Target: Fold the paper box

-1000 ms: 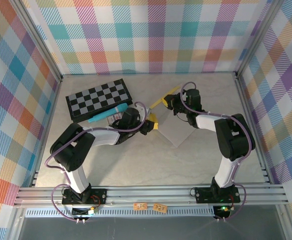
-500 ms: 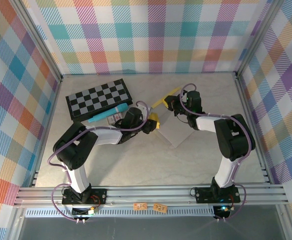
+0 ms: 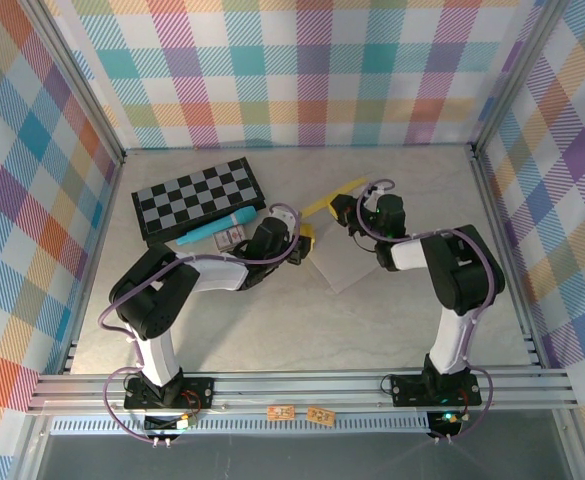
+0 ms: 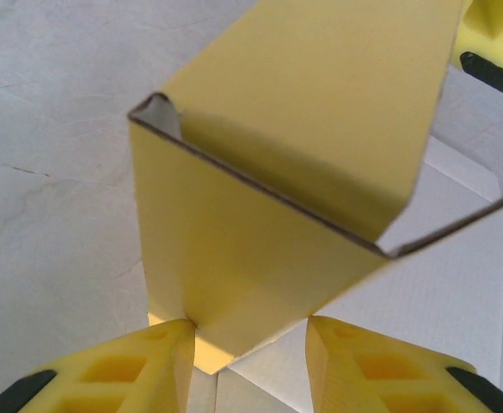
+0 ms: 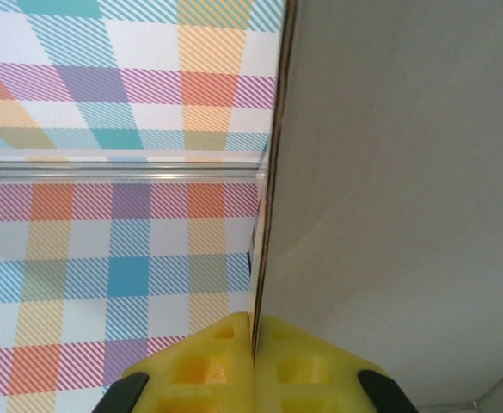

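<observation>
A pale marbled table (image 3: pixel 272 330) sits inside walls of pastel plaid (image 3: pixel 292 70), with both arm bases at the near edge. From the table's middle, a black-and-white checkered board (image 3: pixel 200 197) lies flat at about 10 o'clock. A small teal tube (image 3: pixel 215 229) rests just beside the board's near edge, at its 6 o'clock. The paper box (image 3: pixel 350 262) is close to the middle of the table, toward 2 o'clock, and is only partly formed. Its pale inner face lies flat on the surface, and a yellow flap stands up from its far side toward 12 o'clock. The left gripper (image 3: pixel 305 240) reaches in from 9 o'clock of the box, at its left corner. In the left wrist view its yellow fingers (image 4: pixel 148 379) stand partly apart, with the lower corner of a folded yellow panel between them. The cardboard does not lie against both inner faces, so they do not both press on it. That panel is creased into an open trough, with its thin brown edge showing along the fold. The right gripper (image 3: pixel 344 212) meets the box at its 12 o'clock side, by the raised flap. The right wrist view shows its two fingers pressed together on the thin edge of an upright panel, grey face to the right, plaid wall behind.
</observation>
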Robot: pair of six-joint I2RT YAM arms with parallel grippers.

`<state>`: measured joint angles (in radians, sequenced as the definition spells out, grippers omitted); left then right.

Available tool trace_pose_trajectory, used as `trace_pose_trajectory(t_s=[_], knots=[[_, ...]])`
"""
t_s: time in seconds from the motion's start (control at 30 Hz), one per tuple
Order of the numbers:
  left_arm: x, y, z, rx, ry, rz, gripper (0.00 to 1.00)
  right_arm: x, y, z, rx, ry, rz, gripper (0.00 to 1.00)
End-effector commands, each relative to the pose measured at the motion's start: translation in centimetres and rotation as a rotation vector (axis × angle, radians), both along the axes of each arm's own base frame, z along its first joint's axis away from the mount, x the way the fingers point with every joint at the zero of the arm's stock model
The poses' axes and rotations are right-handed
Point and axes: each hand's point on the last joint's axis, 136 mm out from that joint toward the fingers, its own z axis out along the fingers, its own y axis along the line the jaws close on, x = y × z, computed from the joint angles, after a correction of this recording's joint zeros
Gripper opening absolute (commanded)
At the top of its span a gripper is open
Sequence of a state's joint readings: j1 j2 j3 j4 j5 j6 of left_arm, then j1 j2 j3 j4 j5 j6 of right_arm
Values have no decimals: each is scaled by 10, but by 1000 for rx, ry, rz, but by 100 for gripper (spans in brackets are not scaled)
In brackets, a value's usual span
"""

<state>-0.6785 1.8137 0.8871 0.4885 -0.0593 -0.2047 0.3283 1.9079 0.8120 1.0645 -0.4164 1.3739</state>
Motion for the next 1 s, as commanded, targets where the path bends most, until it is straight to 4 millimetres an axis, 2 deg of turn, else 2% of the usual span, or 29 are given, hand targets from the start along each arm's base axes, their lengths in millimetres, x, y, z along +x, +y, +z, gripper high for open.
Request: trace_pose_trajectory(t_s=[0.0,0.13,0.23,0.33,0.5,0.7,0.97], knots=[[26,3,31,-29,-133,71,38,-32,20,-52,-31,133,128,0],[30,6,33,-9,-151,90,39,-31,22,-57,-19,141,132,0],[35,9,34,-1,-166,117,44,-33,21,-62,-9,153,132,0],[41,13,35,10,-186,147,45,-35,20,-64,-2,167,129,0],[49,7,36,8,-199,148,44,-34,21,-65,1,180,131,0],[57,7,34,12,-194,181,37,-32,22,-64,6,183,126,0],[61,4,22,5,-161,202,20,-28,23,-58,16,179,121,0]])
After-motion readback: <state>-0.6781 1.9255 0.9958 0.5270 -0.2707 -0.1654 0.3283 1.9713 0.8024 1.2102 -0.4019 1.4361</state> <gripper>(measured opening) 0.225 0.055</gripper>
